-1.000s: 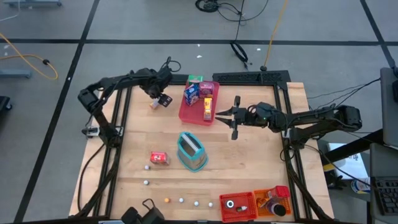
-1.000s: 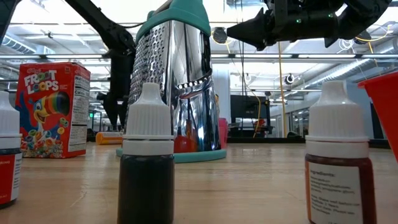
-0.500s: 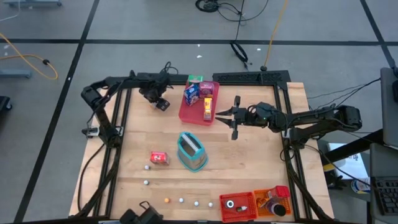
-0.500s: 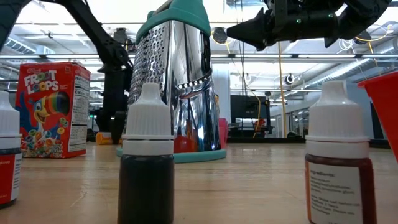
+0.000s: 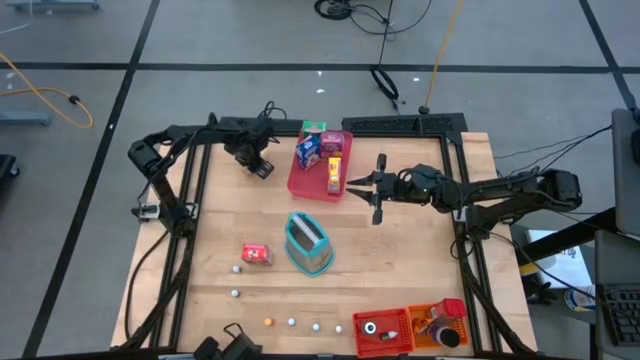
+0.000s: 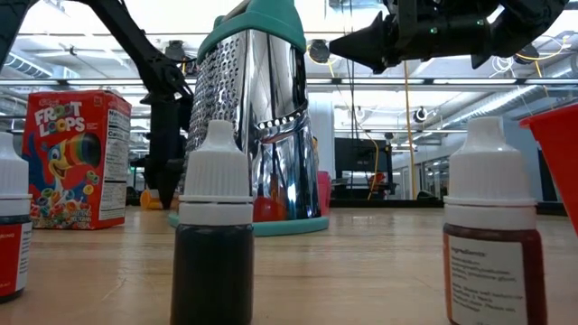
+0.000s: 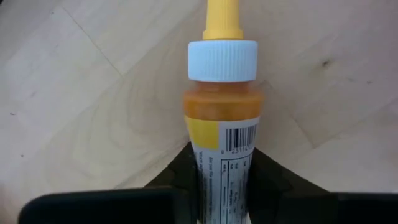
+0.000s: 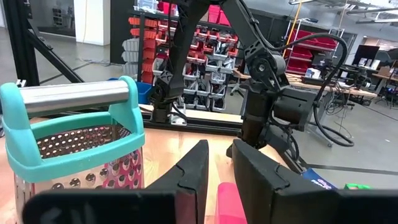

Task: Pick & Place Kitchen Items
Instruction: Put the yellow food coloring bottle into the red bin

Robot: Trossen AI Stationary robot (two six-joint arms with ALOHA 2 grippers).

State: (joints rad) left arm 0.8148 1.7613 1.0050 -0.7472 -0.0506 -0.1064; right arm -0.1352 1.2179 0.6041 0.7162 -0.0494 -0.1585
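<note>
A: Two arms were over the table. Left gripper (image 5: 258, 163) sat low at the far-left part of the board, just left of the pink tray (image 5: 303, 180), with its fingers clamped on the orange bottle (image 7: 222, 124). The bottle lay flat on the wood, yellow nozzle and white cap pointing away from the wrist.

B: And the right?

A: Right gripper (image 5: 376, 189) hung in the air just right of the tray, fingers narrowly parted, nothing between them.

B: How much room was there?

A: Plenty in mid-table. The grater (image 5: 308, 243) stood near the centre, the red cereal box (image 5: 256, 254) just to its left, and bare wood lay between those and the tray. The near edge was busier: small dropper bottles in a row, red bin (image 5: 381, 333) and orange bin (image 5: 440, 325) touching at the near-right corner. The tray held several packets, close to the far frame rail.

B: Any differences between views?

A: From overhead, the bottle was hidden under the left gripper; only the left wrist camera showed the grip. The low camera showed dropper bottles (image 6: 212, 235) right at the lens.
</note>
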